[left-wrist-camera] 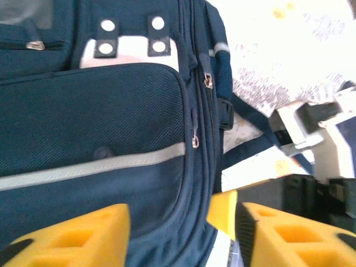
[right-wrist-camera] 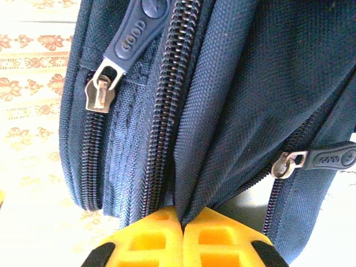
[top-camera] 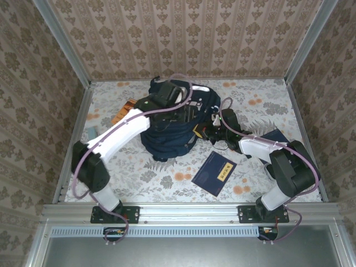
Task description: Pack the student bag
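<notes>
Navy book (top-camera: 214, 173): flat on bench (top-camera: 161, 175), nearer than right end effector (right-wrist-camera: 182, 221).
Right end effector: pressed together, pinching a fabric fold of student bag (right-wrist-camera: 239, 83) beside its zipper (right-wrist-camera: 161, 128).
Left end effector (left-wrist-camera: 181, 217): spread, in the air above student bag.
Student bag: lies between both end effectors.
Orange object (top-camera: 123, 111): beyond, left of left end effector.

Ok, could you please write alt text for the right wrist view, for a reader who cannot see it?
The right gripper, with yellow fingers, pinches a fold of the navy student bag beside a zip. Two rubber zip pulls read GOOD; a floral tablecloth lies at left.
</notes>
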`<action>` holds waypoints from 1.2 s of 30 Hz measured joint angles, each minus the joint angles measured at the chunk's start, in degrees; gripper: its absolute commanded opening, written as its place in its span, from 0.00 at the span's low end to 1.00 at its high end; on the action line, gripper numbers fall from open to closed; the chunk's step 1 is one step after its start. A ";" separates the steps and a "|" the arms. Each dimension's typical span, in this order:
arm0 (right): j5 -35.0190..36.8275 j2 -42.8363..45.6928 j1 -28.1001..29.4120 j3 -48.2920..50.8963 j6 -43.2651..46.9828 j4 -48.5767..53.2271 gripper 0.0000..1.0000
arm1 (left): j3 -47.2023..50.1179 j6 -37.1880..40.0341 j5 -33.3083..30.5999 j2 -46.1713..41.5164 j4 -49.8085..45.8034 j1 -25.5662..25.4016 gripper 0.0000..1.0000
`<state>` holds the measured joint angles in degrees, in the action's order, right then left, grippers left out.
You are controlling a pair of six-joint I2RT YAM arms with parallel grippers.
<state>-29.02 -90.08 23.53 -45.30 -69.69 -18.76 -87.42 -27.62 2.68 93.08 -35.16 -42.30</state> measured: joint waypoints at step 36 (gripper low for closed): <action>-0.09 0.00 4.02 -4.55 -2.14 -1.81 0.00 | 31.08 -23.02 -13.33 -9.66 13.84 -11.74 0.29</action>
<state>-29.10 -90.08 27.55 -49.84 -71.83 -20.58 -56.34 -50.63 -10.66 83.42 -21.32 -54.04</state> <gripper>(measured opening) 0.059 0.322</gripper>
